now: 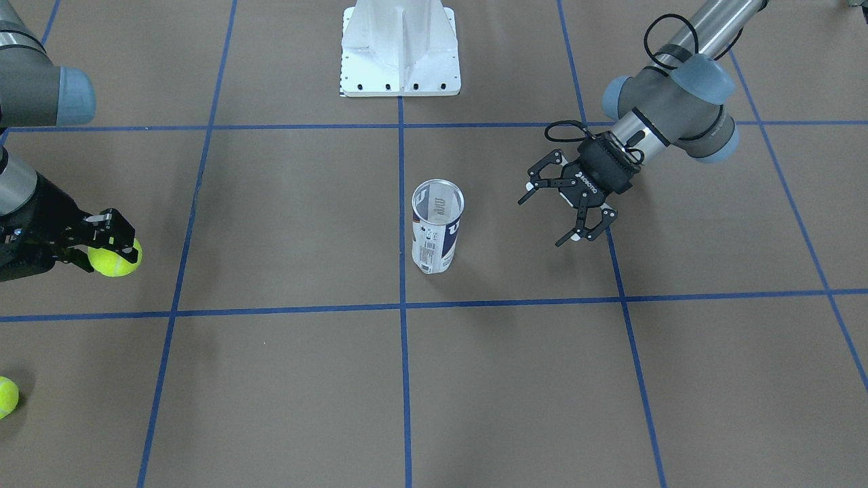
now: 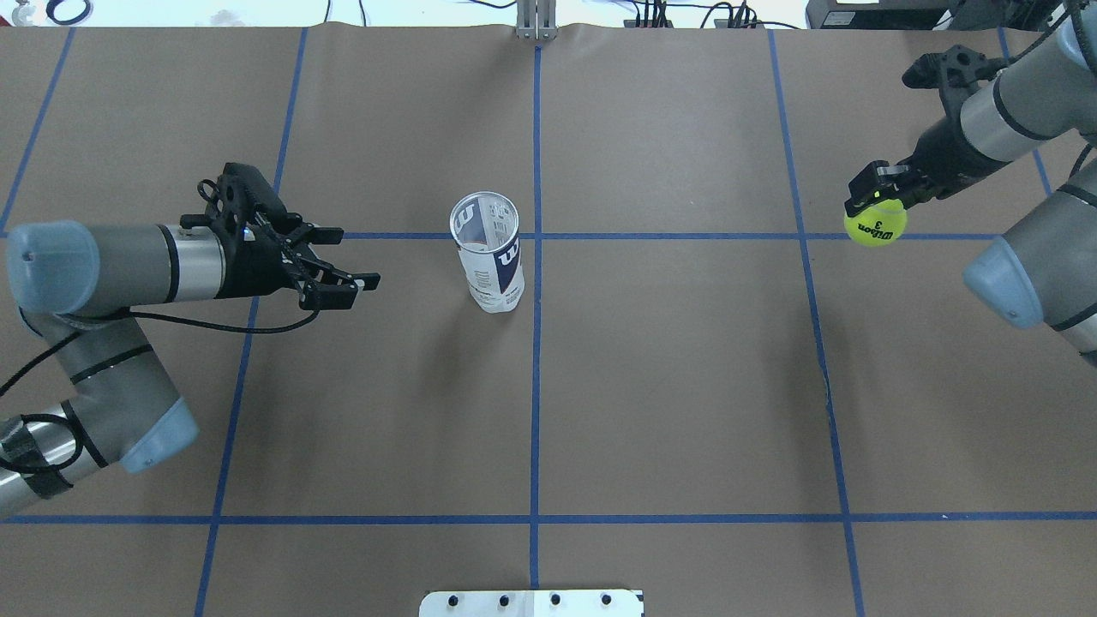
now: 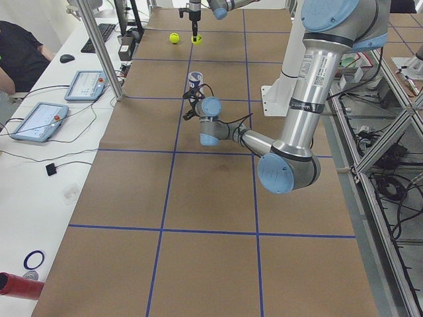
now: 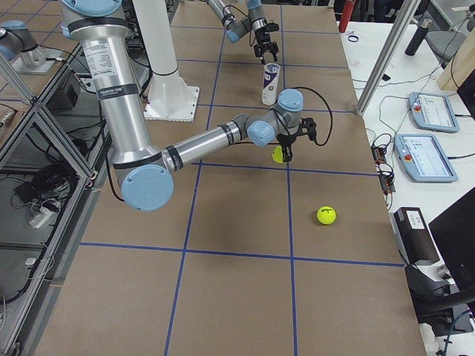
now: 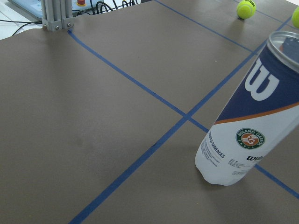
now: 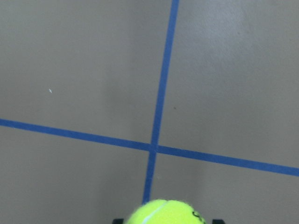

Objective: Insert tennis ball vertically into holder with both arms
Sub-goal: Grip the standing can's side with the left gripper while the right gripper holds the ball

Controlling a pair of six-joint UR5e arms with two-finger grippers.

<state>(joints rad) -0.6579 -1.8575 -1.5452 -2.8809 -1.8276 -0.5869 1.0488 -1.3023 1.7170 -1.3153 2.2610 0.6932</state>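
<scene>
Your holder (image 2: 488, 253) stands upright and unheld at centre, the left gripper (image 2: 356, 257) spread open near it, so the tennis ball (image 2: 874, 226) pinched in the right gripper (image 2: 876, 204), well apart, could topple it if lowered off-centre

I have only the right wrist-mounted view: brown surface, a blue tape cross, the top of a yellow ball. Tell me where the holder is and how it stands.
Observer: The holder stands upright, mouth open, near the middle of the table, well away from the right end effector and its tennis ball.
Operator: Report the left end effector.
Observer: The left end effector is open, beside the holder and apart from it.
Operator: List anything else lying loose.
Observer: A second tennis ball lies on the table, nearer the operators' side than the held one.
</scene>
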